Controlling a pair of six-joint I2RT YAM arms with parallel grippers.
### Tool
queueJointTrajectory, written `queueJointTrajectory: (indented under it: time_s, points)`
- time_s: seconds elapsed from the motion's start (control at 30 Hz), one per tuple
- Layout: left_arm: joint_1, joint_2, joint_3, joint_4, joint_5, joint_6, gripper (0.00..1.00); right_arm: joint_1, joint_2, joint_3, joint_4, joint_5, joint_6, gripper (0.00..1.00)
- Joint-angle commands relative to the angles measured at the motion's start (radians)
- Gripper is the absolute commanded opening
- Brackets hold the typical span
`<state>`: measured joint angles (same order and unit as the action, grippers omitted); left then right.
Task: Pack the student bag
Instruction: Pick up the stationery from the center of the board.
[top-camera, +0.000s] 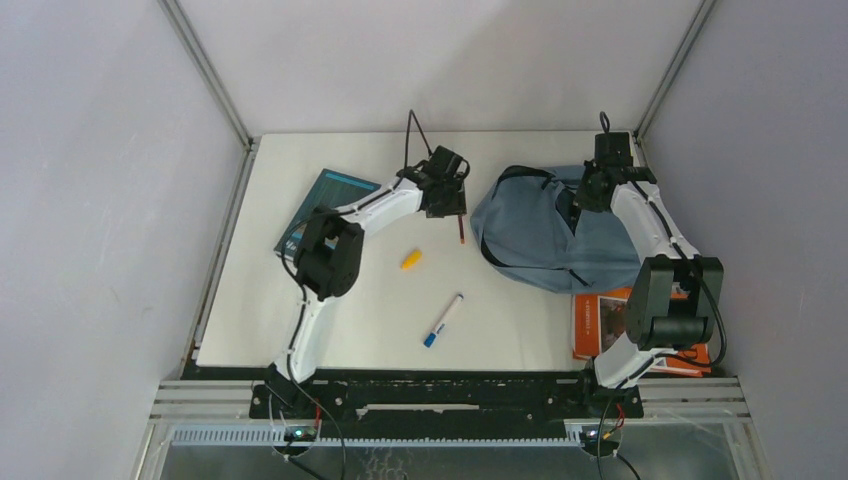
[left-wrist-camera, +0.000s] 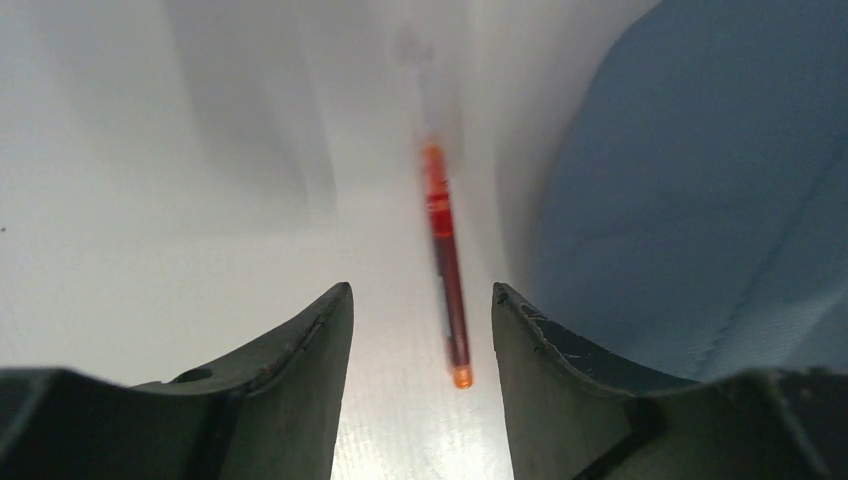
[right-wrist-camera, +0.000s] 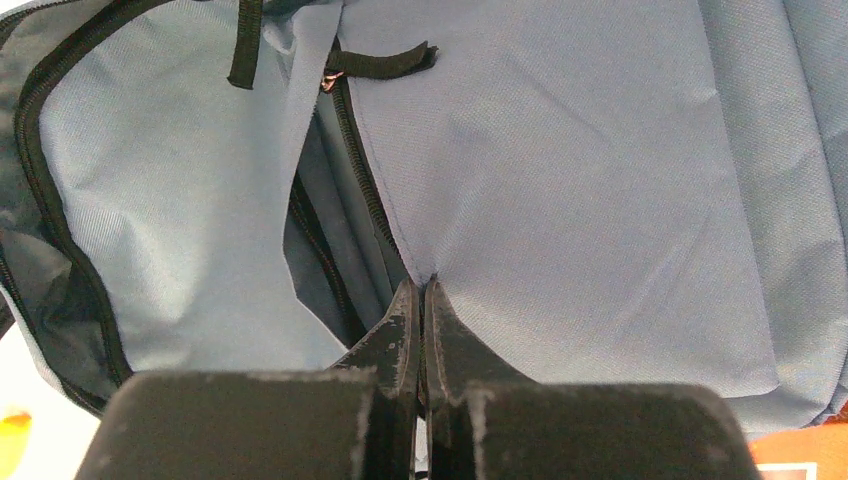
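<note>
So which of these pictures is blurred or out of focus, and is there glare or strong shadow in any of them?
Left wrist view: the red pen is smeared along its length, with a faint ghost above it; the fingers look sharper. Right wrist view: the student bag is sharp, its weave visible. Top external view: even light, only soft shadows on the table, no glare.

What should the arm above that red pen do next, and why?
Probably lower the left gripper and close on the slim red-orange pen: its fingers stand open either side of it, while the right gripper pinches the soft grey-blue fabric backpack beside its unzipped opening.
</note>
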<state>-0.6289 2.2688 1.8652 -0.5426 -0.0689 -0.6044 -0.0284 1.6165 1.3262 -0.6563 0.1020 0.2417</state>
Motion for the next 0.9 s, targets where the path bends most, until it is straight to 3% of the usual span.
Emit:
queueJointTrajectory:
  time_s: [0.0,0.27,0.67,0.87]
  points:
    - [-0.049,0.025,0.108,-0.04,-0.112,0.037,0.58,0.01,-0.014,0.003,0.044,-0.018,0.008,0.0]
    - [-0.078,0.176,0.283,-0.18,-0.223,0.031,0.48,0.025,-0.013,0.003,0.04,-0.012,0.008,0.0]
    - [-0.084,0.178,0.273,-0.232,-0.248,0.027,0.31,0.055,-0.025,0.004,0.034,-0.001,0.01,0.0]
    - [-0.055,0.117,0.192,-0.171,-0.138,0.007,0.06,0.063,-0.033,0.003,0.031,-0.002,0.008,0.0]
